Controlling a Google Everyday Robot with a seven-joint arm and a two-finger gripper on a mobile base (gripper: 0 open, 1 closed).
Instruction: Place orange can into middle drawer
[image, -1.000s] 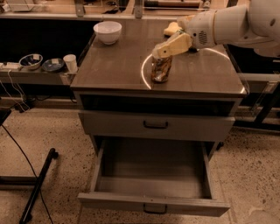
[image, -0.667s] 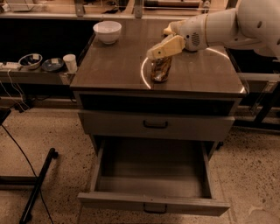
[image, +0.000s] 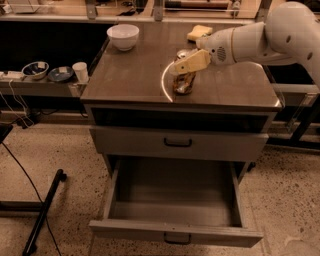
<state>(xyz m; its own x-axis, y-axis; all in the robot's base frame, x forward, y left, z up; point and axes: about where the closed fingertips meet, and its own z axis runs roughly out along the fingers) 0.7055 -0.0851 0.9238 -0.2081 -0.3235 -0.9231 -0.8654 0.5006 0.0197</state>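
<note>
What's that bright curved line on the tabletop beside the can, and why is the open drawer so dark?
Camera view: the line looks like a thin arc of reflected light on the tabletop, curving beside the can; the gripper sits right over the can's top; the drawer lies in dim shadow inside.

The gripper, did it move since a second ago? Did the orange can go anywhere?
The gripper came lower, down to the top of the orange can. It has not yet taken hold of the can. The can stands on the same spot on the cabinet top. The middle drawer stayed pulled out, and the white bowl did not move.
</note>
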